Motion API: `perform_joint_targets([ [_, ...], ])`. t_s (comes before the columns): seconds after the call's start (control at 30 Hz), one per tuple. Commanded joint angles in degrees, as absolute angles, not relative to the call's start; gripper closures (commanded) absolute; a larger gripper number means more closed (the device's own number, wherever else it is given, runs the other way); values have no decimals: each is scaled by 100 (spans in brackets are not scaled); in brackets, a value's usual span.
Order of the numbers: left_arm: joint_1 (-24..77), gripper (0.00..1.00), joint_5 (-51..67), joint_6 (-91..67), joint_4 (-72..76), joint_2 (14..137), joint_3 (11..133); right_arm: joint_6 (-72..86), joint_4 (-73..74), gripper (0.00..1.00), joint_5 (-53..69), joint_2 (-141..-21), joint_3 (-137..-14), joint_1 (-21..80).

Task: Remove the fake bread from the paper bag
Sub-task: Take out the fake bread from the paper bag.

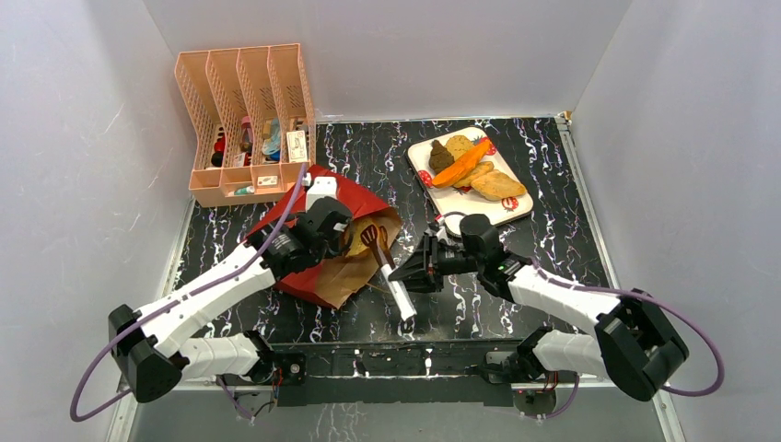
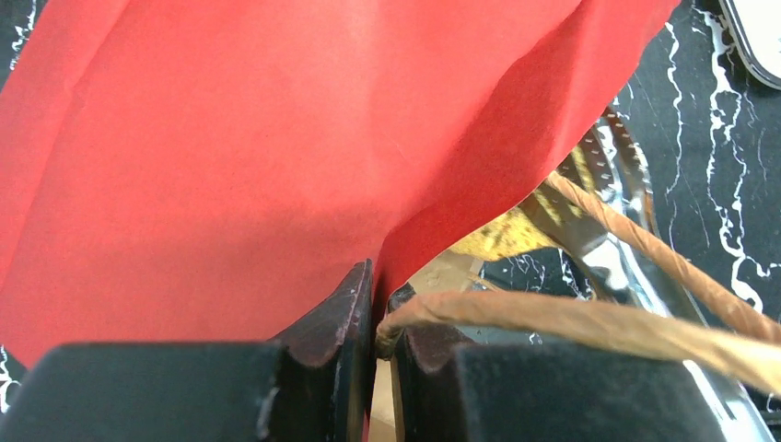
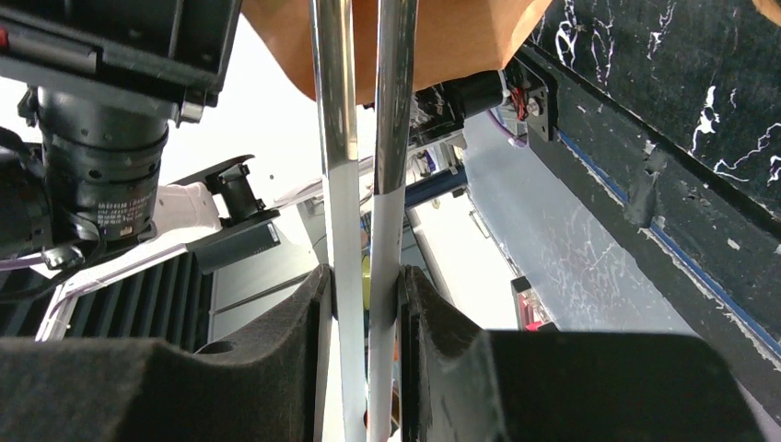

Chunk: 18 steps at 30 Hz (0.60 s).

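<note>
Lying on its side on the dark table (image 1: 516, 276), the paper bag (image 1: 318, 276) has its mouth facing the right arm. Left gripper (image 1: 324, 226): jaws pinching the bag's red rim, with a cord handle (image 2: 571, 322) running out beside them. Right gripper (image 1: 410, 269): jaws clamped on metal tongs (image 1: 391, 276), whose tips reach into the bag's mouth. One yellow piece of fake bread (image 2: 502, 235) shows there. The other pieces (image 1: 479, 170) lie on a plate (image 1: 460, 200) at the far right, well apart from the bag.

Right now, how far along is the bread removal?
Done: several bread pieces lie on the plate. In hand: the left end effector pinches the paper bag at its edge while the right end effector squeezes tongs reaching into its mouth. Left: a yellowish piece there, not yet out.
</note>
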<state>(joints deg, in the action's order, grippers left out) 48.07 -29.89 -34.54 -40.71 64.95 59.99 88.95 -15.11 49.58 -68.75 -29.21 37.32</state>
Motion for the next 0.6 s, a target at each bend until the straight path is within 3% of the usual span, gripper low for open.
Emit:
perform_joint_targets([
  [0.0, 4696, 90, -3453, -3526, -4427, 6769, 6485, 8823, -1340, 100, 4923, -6220, -3097, 3557],
  [0.57, 4227, 89, -3308, -3698, -4796, 7293, 6782, 8704, 276, 100, 4667, -4472, -3107, 2896],
])
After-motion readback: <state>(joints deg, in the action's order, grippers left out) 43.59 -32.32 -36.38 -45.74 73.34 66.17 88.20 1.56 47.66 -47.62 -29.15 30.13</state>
